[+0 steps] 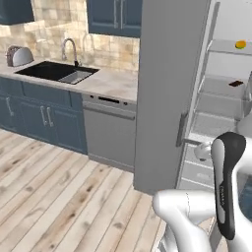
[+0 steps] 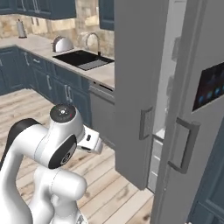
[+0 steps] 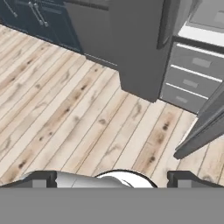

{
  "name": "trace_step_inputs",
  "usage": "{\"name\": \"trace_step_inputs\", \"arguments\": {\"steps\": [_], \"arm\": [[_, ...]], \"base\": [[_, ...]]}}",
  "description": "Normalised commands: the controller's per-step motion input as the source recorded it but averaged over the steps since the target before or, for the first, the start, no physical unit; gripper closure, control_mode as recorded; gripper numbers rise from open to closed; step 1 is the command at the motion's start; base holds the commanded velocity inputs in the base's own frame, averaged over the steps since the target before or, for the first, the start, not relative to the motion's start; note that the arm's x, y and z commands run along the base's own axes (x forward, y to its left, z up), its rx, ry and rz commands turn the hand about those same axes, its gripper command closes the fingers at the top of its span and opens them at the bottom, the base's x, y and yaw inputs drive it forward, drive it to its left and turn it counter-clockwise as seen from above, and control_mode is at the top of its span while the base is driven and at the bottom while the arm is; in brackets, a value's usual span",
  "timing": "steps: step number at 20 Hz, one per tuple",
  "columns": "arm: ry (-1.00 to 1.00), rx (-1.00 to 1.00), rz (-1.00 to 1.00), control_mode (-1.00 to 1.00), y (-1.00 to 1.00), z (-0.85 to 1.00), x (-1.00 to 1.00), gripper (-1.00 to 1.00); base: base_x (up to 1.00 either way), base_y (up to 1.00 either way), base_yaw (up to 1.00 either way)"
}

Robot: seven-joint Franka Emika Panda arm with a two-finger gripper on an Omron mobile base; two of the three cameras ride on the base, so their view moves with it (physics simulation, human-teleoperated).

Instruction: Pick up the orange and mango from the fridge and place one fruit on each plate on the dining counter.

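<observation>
The fridge [image 1: 170,88] is standing open, its grey door swung out toward us, and up at about one o'clock in the left base view the orange [image 1: 240,45] is sitting on a high glass shelf [image 1: 224,47] — a small bright ball well back inside. A dark brownish piece [image 1: 236,83] is lying on the shelf below it; that one is not wanted. The mango I cannot make out from here.

The claw [image 3: 112,180] is pointing down at the wooden floor [image 3: 65,113], its two dark tips sitting wide apart at five and seven o'clock of the hand view, nothing between them. It is empty and nowhere near the fruit yet.

So the step in hand, as I read it, is the drive up to the fridge, with the arm kept folded — and it calls for care. The arm is folded low by the base, so once we are there the hand will need lifting and tilting forward until the shelves come into its view. The open door and the second door with its dark panel [image 2: 210,85] are framing a narrow gap; going straight in between them looks safest. The orange is round and will likely roll, so closing squarely across its middle matters.
</observation>
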Motion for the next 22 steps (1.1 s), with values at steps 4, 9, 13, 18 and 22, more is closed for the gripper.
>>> {"name": "trace_step_inputs", "arguments": {"steps": [4, 9, 13, 18, 22], "arm": [[0.00, 0.00, 0.00, 1.00, 0.00, 0.00, 0.00, -1.00], [0.00, 0.00, 0.00, 1.00, 0.00, 0.00, 0.00, -1.00], [0.00, 0.00, 0.00, 1.00, 0.00, 0.00, 0.00, -1.00], [0.00, 0.00, 0.00, 1.00, 0.00, 0.00, 0.00, -1.00], [0.00, 0.00, 0.00, 1.00, 0.00, 0.00, 0.00, -1.00]], "base": [[0.92, 0.28, -0.54], [0.93, 0.45, -0.51], [0.82, 0.47, -0.53], [0.74, 0.29, -0.57], [0.76, 0.09, -0.54]]}}
